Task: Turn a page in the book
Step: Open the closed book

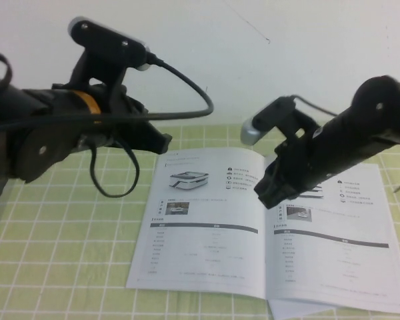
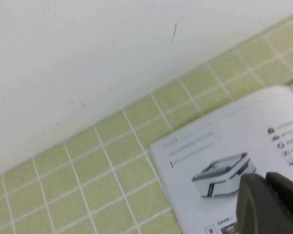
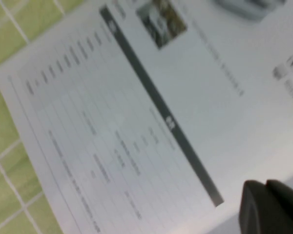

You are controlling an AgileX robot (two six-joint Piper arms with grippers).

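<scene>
I see the book [image 1: 267,233] lying open and flat on the desk [image 1: 60,233]; its page [image 1: 333,247] looks thin, light and floppy, so I'd lift it by the free outer corner, well away from the spine. My right gripper [image 1: 270,195] hangs clenched and empty over the spine, hiding print there. My left gripper [image 1: 161,141] hovers just beyond the book's far left corner; its fingers are closed.
</scene>
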